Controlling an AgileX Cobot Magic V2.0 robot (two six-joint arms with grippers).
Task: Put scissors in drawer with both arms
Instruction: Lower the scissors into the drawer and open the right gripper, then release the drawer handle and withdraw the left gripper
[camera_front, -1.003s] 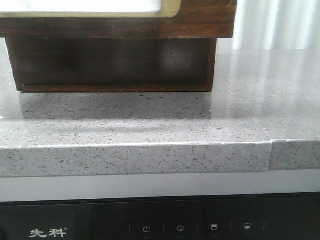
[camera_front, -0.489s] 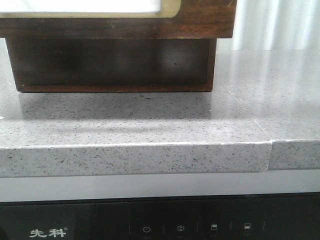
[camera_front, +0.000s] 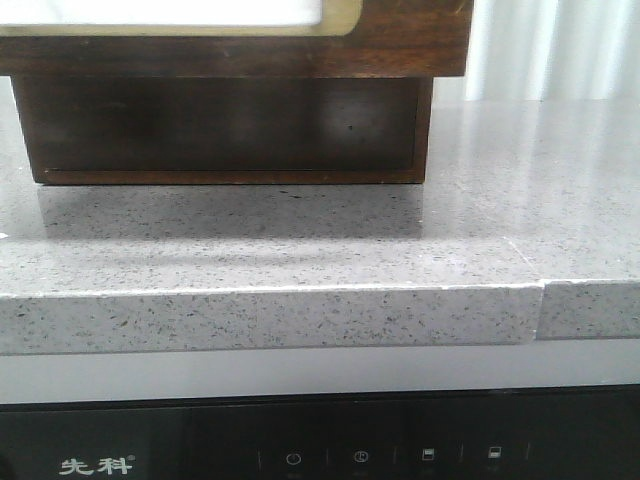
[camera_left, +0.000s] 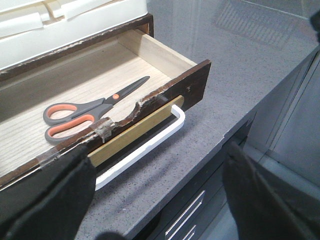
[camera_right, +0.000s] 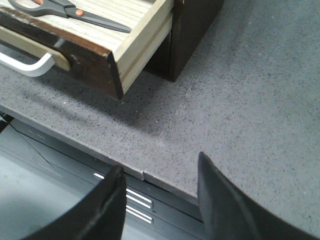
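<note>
The scissors (camera_left: 85, 112), dark grey with orange-lined loops, lie flat on the light wood floor of the open drawer (camera_left: 196, 82). The blades point toward the drawer's far side wall. They also show in the right wrist view (camera_right: 75, 12), inside the drawer (camera_right: 145, 47). In the front view only the drawer's front (camera_front: 400, 45) shows, jutting over the counter. My left gripper (camera_left: 160, 200) is open and empty, in front of the drawer's white handle (camera_left: 150, 142), above the counter edge. My right gripper (camera_right: 160, 200) is open and empty, over the counter edge beside the drawer's corner.
The grey speckled counter (camera_front: 300, 250) has a seam at its front edge (camera_front: 541, 300). A black appliance panel (camera_front: 300, 450) sits below it. The dark brown cabinet body (camera_front: 220, 125) stands behind the drawer, with a white box (camera_left: 75, 20) on top.
</note>
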